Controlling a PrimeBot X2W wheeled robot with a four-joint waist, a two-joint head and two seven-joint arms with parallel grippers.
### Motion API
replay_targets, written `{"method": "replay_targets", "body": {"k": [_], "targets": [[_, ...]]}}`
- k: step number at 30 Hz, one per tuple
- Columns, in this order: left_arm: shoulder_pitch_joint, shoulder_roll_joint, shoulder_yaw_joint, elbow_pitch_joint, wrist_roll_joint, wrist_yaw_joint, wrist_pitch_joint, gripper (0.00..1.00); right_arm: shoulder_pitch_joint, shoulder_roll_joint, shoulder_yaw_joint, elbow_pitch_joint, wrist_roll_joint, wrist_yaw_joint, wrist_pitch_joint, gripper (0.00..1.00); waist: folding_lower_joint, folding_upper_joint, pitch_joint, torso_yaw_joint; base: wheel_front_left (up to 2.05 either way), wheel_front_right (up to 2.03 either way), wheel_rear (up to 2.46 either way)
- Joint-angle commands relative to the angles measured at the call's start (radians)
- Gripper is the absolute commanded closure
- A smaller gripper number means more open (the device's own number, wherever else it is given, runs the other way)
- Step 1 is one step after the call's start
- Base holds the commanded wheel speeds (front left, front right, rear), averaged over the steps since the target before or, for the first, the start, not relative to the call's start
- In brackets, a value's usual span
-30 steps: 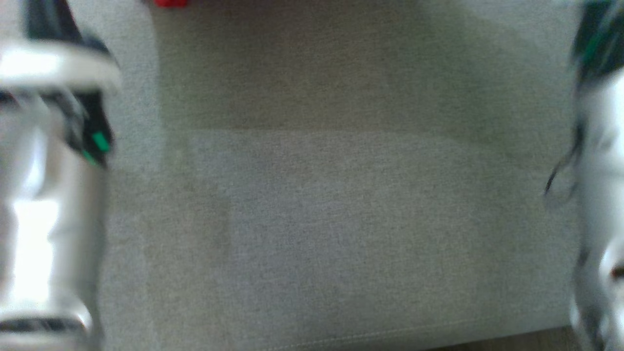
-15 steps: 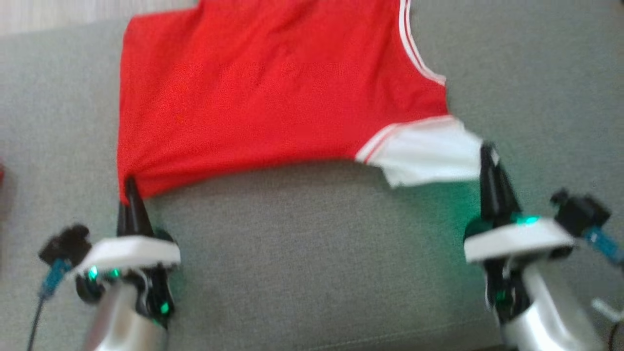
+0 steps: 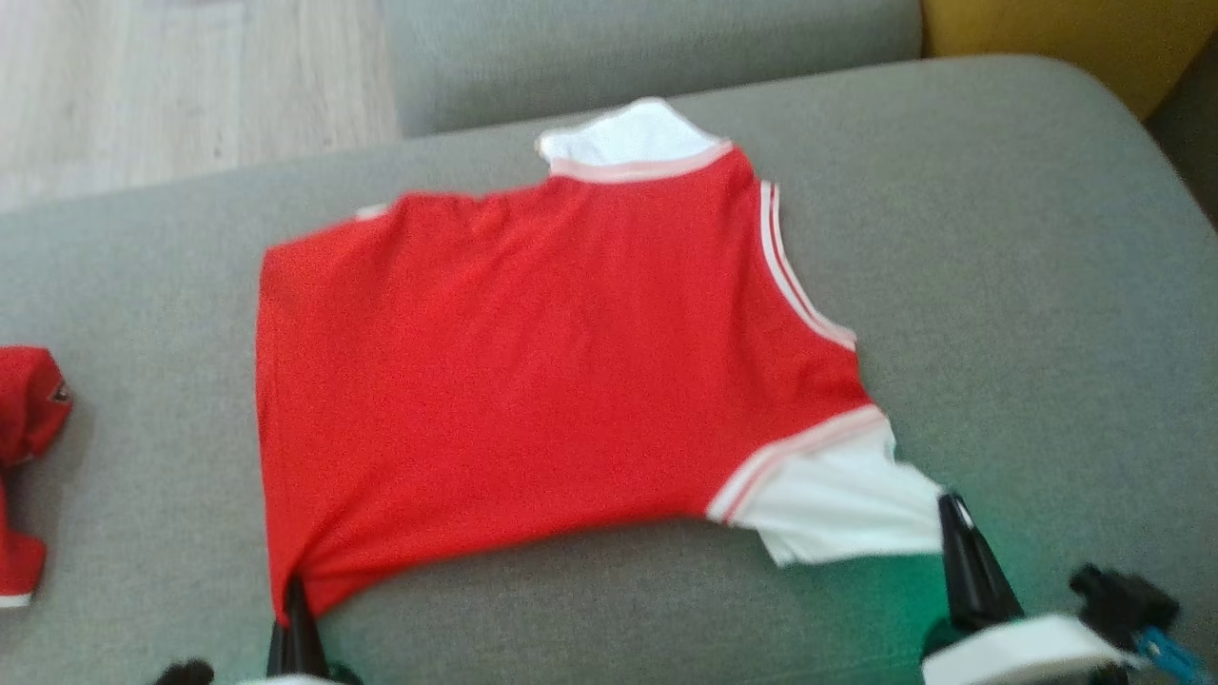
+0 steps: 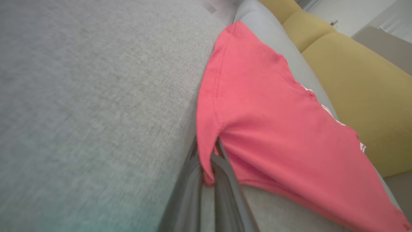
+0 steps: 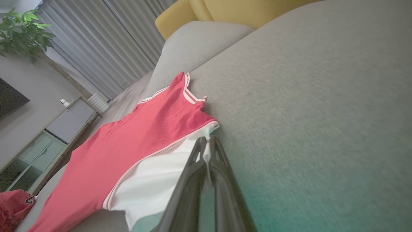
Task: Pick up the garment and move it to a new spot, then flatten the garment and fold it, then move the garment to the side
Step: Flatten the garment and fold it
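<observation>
The garment [image 3: 533, 362] is a red shirt with white sleeves and striped trim, spread nearly flat on the grey sofa seat [image 3: 999, 285]. My left gripper [image 3: 295, 595] is shut on its near-left hem corner, and the left wrist view shows red cloth [image 4: 244, 106] pinched between the fingers [image 4: 225, 174]. My right gripper [image 3: 952, 518] is shut on the edge of the near white sleeve [image 3: 837, 504]. In the right wrist view the white sleeve [image 5: 154, 174] edge runs into the closed fingers [image 5: 222, 167].
Another red garment [image 3: 29, 419] lies bunched at the left edge of the seat. A grey cushion [image 3: 647, 38] sits behind, with a yellow sofa part [image 3: 1066, 38] at the far right and wooden floor [image 3: 181, 86] at the far left.
The head camera has tilted up, so the shirt sits lower in the picture and its far sleeve shows. Both grippers keep their hold on the shirt's near edge.
</observation>
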Motion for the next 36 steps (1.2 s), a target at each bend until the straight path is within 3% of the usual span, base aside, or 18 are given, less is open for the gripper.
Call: {"method": "replay_targets", "body": {"k": [1, 7, 14, 23, 36], "targets": [[-0.005, 0.006, 0.027, -0.033, -0.012, 0.002, -0.005, 1.0, 0.005, -0.023, 0.004, -0.03, 0.009, -0.001, -0.006, 1.0, 0.0002, 0.0, -0.026, 0.003, 0.0, 0.0, 0.0], [0.008, 0.006, -0.016, -0.095, -0.029, 0.002, -0.005, 1.0, 0.007, -0.022, -0.026, -0.076, 0.024, -0.001, -0.006, 1.0, 0.0002, 0.0, -0.036, 0.027, 0.0, 0.0, 0.0], [-0.114, 0.005, -0.075, -0.151, -0.058, 0.002, -0.005, 1.0, -0.176, -0.008, -0.019, -0.083, 0.013, -0.001, 0.003, 1.0, 0.0002, 0.0, 0.019, 0.056, 0.0, 0.0, 0.0], [-0.286, 0.026, -0.132, -0.086, -0.068, 0.002, -0.005, 1.0, -0.418, -0.004, 0.003, 0.076, -0.023, -0.001, 0.0, 1.0, 0.0002, 0.0, 0.109, 0.096, 0.0, 0.0, 0.0], [-0.45, 0.02, -0.08, 0.059, -0.037, 0.002, -0.005, 1.0, -0.659, 0.016, -0.041, 0.307, -0.12, -0.001, -0.006, 1.0, 0.0002, 0.0, 0.2, 0.115, 0.0, 0.0, 0.0]]}}
